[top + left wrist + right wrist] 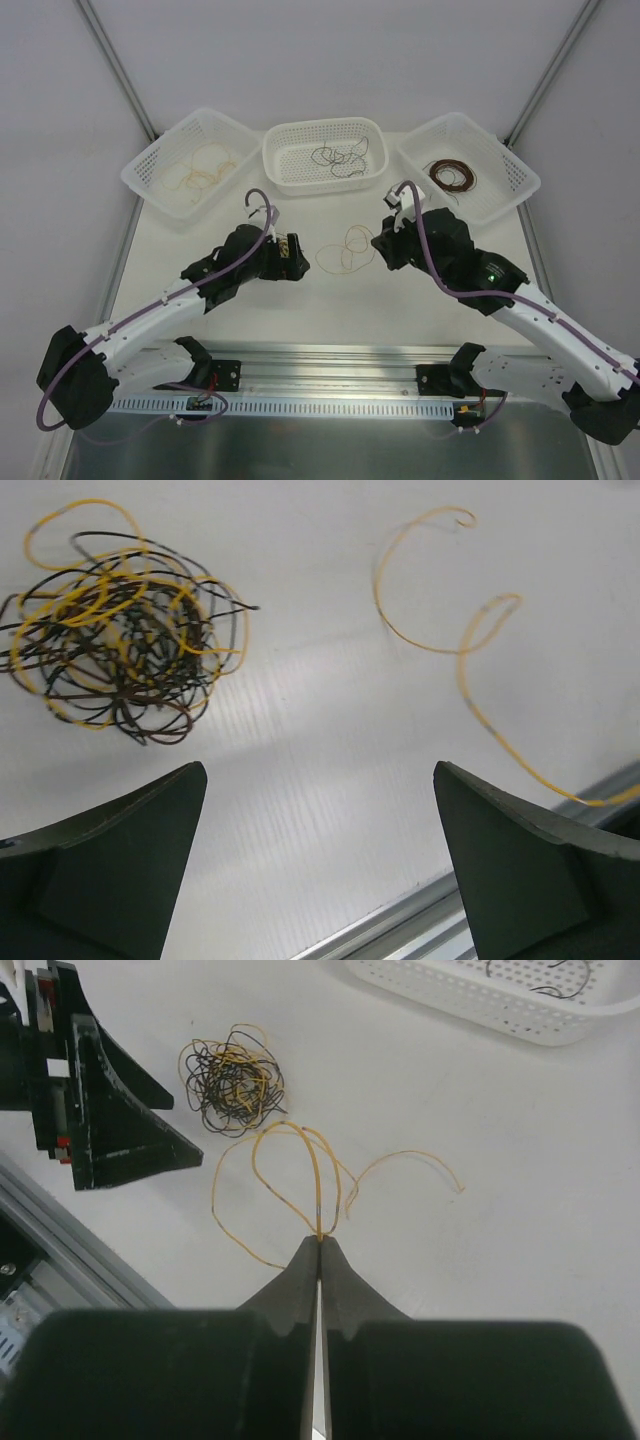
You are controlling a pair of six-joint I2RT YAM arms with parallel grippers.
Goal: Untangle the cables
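Yellow cable point(316, 1180) pinched in right claw point(320, 1243), tangle point(232, 1078) apart from basket point(470, 1000)

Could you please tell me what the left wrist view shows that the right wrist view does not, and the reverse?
Only the left wrist view shows the left gripper from behind, with its fingers wide apart and empty. Only the right wrist view shows the right gripper shut on a loose yellow wire, and a white basket beyond it. Both show the tangle of cables and that yellow wire held up in the air.
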